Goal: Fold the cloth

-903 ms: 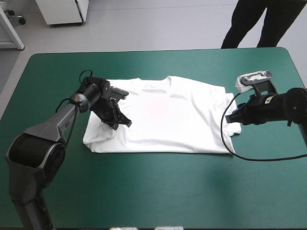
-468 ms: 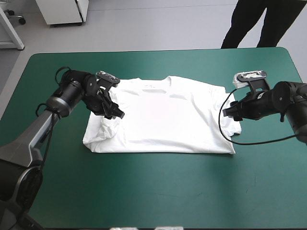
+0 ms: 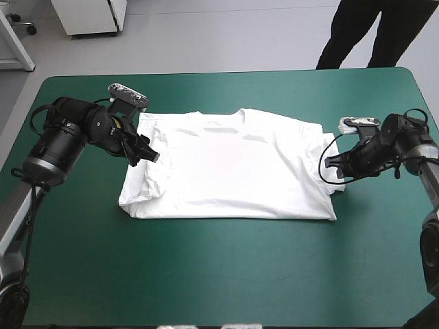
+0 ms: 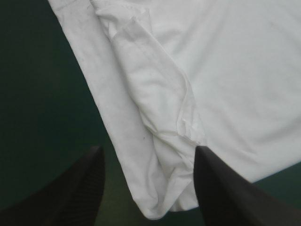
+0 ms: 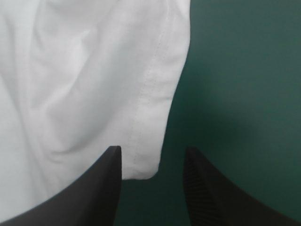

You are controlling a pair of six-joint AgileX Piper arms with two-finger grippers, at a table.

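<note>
1. The T-shirt (image 3: pixel 233 168) lies spread flat in the middle of the desk (image 3: pixel 219 274), collar (image 3: pixel 219 116) toward the far edge; only the left side looks tucked inward, so the outline is roughly a rectangle but for the right sleeve; my guess is the tuck is deliberate, to give straight edges for the next fold.
2. The left pincer (image 3: pixel 143 156) sits at the shirt's left side, black fingers released and wide apart; in its wrist view the tucked-in left sleeve (image 4: pixel 155 94) lies rumpled ahead of it, and the shirt's doubled side edge runs between the fingers.
3. The right pincer (image 3: pixel 328 164) is at the opposite side, also released; the corner of the stitched sleeve hem (image 5: pixel 150 84) sits right between its fingertips, with bare teal-green cover beside it.
4. Neither is grasping anything now; the left has let go and risen away, and the right looks to me about to pinch its sleeve to fold it in.
5. Writing: there's a tiny mark inside the collar, probably a neck label; far too small to read; no logo or print visible anywhere else.
</note>
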